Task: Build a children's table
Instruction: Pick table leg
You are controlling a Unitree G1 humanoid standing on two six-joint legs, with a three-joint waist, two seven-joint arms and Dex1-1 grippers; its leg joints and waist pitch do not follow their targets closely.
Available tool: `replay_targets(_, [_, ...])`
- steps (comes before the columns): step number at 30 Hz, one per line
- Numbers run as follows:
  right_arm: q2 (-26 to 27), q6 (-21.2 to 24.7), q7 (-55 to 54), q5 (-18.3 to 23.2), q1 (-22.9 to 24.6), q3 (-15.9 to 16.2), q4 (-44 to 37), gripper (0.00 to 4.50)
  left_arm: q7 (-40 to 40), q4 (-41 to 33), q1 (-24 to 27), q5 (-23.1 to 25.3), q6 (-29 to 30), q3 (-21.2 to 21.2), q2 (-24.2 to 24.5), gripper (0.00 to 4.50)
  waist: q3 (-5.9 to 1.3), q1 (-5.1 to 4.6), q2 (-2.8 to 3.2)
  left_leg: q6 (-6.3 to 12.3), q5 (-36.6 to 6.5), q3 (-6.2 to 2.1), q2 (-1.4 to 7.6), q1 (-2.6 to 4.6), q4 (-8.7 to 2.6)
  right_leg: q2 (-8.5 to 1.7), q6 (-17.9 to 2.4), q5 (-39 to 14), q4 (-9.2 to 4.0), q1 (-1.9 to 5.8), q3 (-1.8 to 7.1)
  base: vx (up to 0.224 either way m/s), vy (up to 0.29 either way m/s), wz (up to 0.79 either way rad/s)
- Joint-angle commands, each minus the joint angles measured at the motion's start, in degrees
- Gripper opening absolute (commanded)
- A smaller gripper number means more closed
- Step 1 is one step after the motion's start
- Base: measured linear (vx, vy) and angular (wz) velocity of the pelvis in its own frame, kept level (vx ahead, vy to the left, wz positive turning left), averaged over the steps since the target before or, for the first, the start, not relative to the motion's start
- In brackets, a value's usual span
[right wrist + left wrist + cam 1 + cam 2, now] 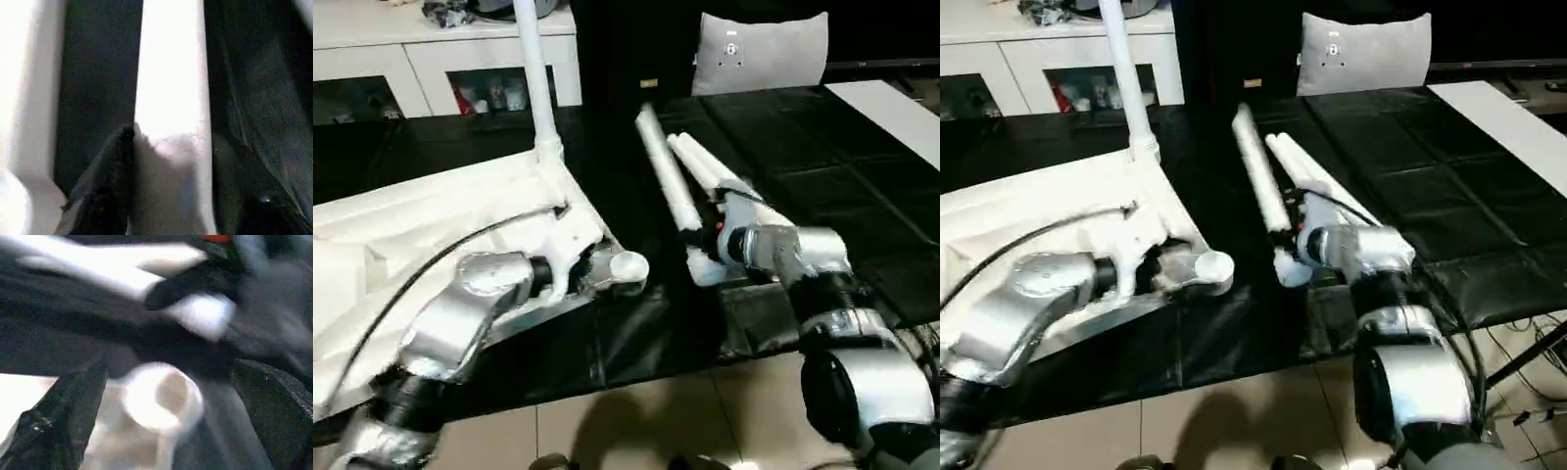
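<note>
Left gripper point(161, 431) stands wide open around the tabletop's point(421, 220) near-right corner socket point(628, 265). Right gripper point(705, 257) clamps 1 loose leg point(666, 176); its fingertips are hidden behind the wrist. 1 fitted leg point(536, 78) is cut off at the far edge.

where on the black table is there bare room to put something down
Free: the black-covered work table right of the loose white tapered tube legs, up to the white board. Also the strip behind those legs. Crowded: the gap between the white plastic tabletop and the legs, where both arms work.

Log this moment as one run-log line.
left gripper: open around the tabletop's empty corner socket | right gripper: closing on a loose leg | one leg upright in socket
</note>
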Motion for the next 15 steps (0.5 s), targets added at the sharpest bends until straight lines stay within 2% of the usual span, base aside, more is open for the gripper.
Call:
replay_targets(1, [-0.4,-3.1,3.9,4.2,0.5,-2.9,-5.8,1.89,5.9,2.8,-2.8,-1.9,1.2,4.9,-2.6,4.5,-4.86,0.29,0.07,0.56,-11.0,-0.47,2.22,0.1,-3.74,-3.54,-5.8,-22.0,-4.32,3.67,3.03,0.0,0.0,0.0])
replay_targets(2, [-0.6,-3.3,5.5,5.0,1.2,-3.2,-7.4,1.89,7.1,3.6,-3.6,-3.0,1.3,6.4,-4.0,4.5,-5.09,0.63,-0.13,1.19,-9.7,-0.58,2.28,0.06,-3.7,-3.66,-5.8,-21.0,-4.22,3.8,2.96,0.0,0.0,0.0])
replay_targets(3, [-0.6,-3.3,5.5,5.0,1.2,-3.2,-7.4,1.89,7.1,3.6,-3.6,-3.0,1.3,6.4,-4.0,4.5,-4.99,0.69,-0.39,1.78,-9.0,-0.58,2.27,-0.21,-3.79,-3.6,-6.0,-20.6,-4.24,3.86,2.93,0.0,0.0,0.0])
replay_targets(4, [-0.3,-3.3,8.1,7.2,2.2,-4.3,-9.7,1.89,8.0,4.2,-4.5,-5.3,1.8,8.4,-5.9,4.5,-5.0,0.71,-0.15,2.25,-8.8,-0.39,2.13,-0.18,-3.64,-3.52,-6.2,-20.6,-4.41,3.77,2.91,0.0,0.0,0.0])
replay_targets(5, [0.1,-3.5,11.0,9.6,3.4,-5.4,-12.4,1.89,8.5,4.4,-5.5,-8.0,2.5,10.3,-7.8,4.5,-5.11,0.94,-0.21,2.41,-8.6,-0.39,2.2,0.01,-3.56,-3.68,-6.4,-20.4,-4.35,3.67,2.95,0.0,0.0,0.0])
replay_targets(6, [0.1,-3.5,11.0,9.6,3.4,-5.4,-12.4,1.89,8.5,4.4,-5.5,-8.0,2.5,10.3,-7.8,4.5,-5.12,1.24,-0.11,3.06,-8.1,-0.32,2.15,-0.13,-3.52,-3.7,-7.0,-20.0,-4.38,3.78,2.93,0.0,0.0,0.0])
replay_targets(7, [0.8,-1.4,17.9,16.5,6.8,-7.4,-18.8,1.89,10.9,5.4,-9.2,-18.6,7.5,17.2,-14.0,4.5,-5.15,1.37,-0.44,3.55,-7.5,0.01,2.08,-0.26,-3.37,-3.56,-7.5,-19.3,-4.34,3.93,2.97,0.0,0.0,0.0])
replay_targets(8, [0.8,-1.4,17.9,16.5,6.8,-7.4,-18.8,1.89,10.9,5.4,-9.2,-18.6,7.5,17.2,-14.0,4.5,-5.3,2.04,-0.27,3.95,-7.1,0.07,1.99,-0.14,-3.15,-3.84,-8.3,-18.4,-4.28,4.05,2.92,0.0,0.0,0.0])
replay_targets(9, [0.9,-0.8,19.5,18.3,7.8,-7.6,-20.4,1.89,11.6,5.8,-10.4,-21.6,8.9,19.2,-15.8,4.5,-5.47,2.35,-0.25,4.51,-6.3,-0.49,2.68,-0.31,-3.36,-3.86,-9.4,-16.9,-3.87,3.81,2.85,0.0,0.0,0.0])
replay_targets(10, [1.0,-0.3,21.6,19.6,9.1,-7.1,-22.5,1.89,12.7,6.7,-12.0,-24.6,9.9,21.2,-17.5,4.5,-5.48,2.41,-0.33,4.83,-6.1,-0.35,2.57,-0.23,-3.35,-3.59,-9.6,-16.4,-3.89,3.75,2.76,0.0,0.0,0.0])
replay_targets(11, [1.0,-0.3,21.6,19.6,9.1,-7.1,-22.5,1.89,12.7,6.7,-12.0,-24.6,9.9,21.2,-17.5,4.5,-5.44,2.82,-0.47,5.03,-6.4,-0.39,2.67,-0.25,-3.32,-3.78,-9.8,-16.7,-4.06,3.75,2.76,0.0,0.0,0.0])
replay_targets(12, [1.0,0.8,23.7,21.2,10.6,-6.1,-24.9,1.89,14.2,7.9,-13.8,-26.6,10.7,23.3,-19.3,4.5,-5.32,2.8,-0.58,4.87,-6.6,-0.33,2.51,-0.5,-3.33,-3.6,-9.6,-17.2,-3.96,3.74,2.73,0.0,0.0,0.0])
replay_targets(13, [1.0,1.3,24.9,22.1,11.4,-5.4,-26.3,1.89,15.0,8.5,-14.8,-27.5,11.0,24.2,-20.3,4.5,-5.22,3.12,-0.6,5.05,-7.2,-0.27,2.44,-0.27,-3.26,-3.69,-8.7,-18.4,-4.41,3.64,2.72,0.0,0.0,0.0])
replay_targets(14, [0.9,2.5,27.1,23.5,12.8,-4.1,-28.8,1.89,15.7,9.2,-16.1,-29.5,11.4,25.3,-21.9,4.5,-5.07,3.09,-0.6,5.1,-7.5,-0.34,2.38,-0.45,-3.35,-3.68,-8.3,-19.4,-4.45,3.73,2.63,0.0,0.0,0.0])
replay_targets(15, [0.7,3.7,29.1,24.6,14.3,-2.5,-31.4,1.89,16.4,9.8,-17.3,-31.8,11.7,26.3,-23.5,4.5,-5.06,3.44,-0.65,5.16,-7.9,-0.25,2.19,-0.33,-3.25,-3.67,-6.6,-21.8,-5.0,3.77,2.5,0.0,0.0,0.0])
